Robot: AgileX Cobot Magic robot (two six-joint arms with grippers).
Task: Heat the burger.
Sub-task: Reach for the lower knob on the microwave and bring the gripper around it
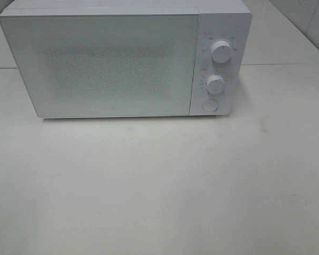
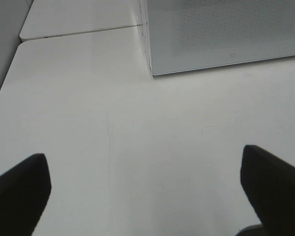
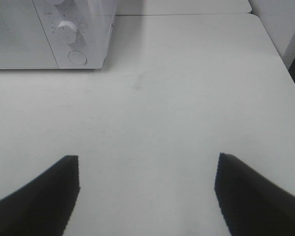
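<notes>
Microwave (image 1: 125, 58) at 12 o'clock on bench (image 1: 159, 202), shut. Burger not visible in any view; possibly inside. Left fingers (image 2: 19, 189) and right fingers (image 3: 39, 196) spread, empty. Likely step: press round button (image 1: 210, 105), 6 o'clock of dials (image 1: 221, 51), squarely.

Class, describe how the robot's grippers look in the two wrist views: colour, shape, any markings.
The left gripper and right gripper each show two plain black fingers with angular, wedge-like tips. No markings show. The arms are out of view.
</notes>
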